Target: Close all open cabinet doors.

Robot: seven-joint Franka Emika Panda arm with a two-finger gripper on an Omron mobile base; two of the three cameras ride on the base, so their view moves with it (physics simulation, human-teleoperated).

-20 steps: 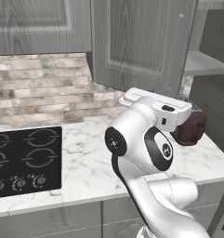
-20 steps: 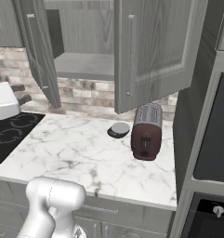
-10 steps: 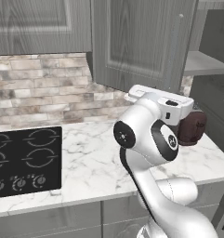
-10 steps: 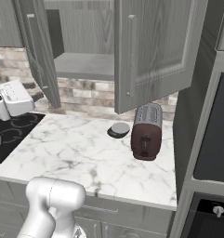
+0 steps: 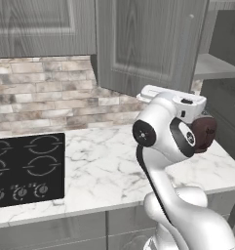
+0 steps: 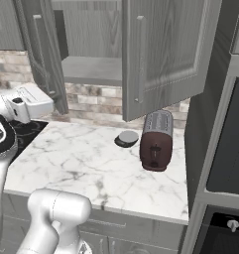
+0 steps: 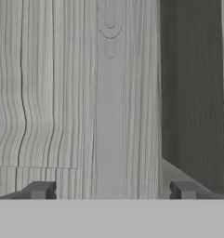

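Two cabinet doors stand swung out from the wall cabinet: the left door (image 6: 41,54) seen nearly edge-on, and the right door (image 6: 165,54) with its bar handle (image 6: 140,59). The left base view has the left door (image 5: 148,44) facing the camera. My white hand (image 5: 172,97) (image 6: 30,103) hangs just below and in front of that door's lower edge. Through the hand view, my gripper (image 7: 111,191) is open, its fingertips (image 7: 39,189) wide apart with nothing between them, close against a wood-grain panel (image 7: 76,93). A dark cabinet interior (image 7: 192,93) lies to the panel's right.
A dark red toaster (image 6: 155,134) and a small round grey object (image 6: 127,139) sit on the marble counter (image 6: 76,163) under the right door. A black cooktop (image 5: 21,168) lies at the left. An oven column (image 6: 225,149) rises at the right.
My hand has moved to the right and a little up, closer to the left open door. The doors have not moved.
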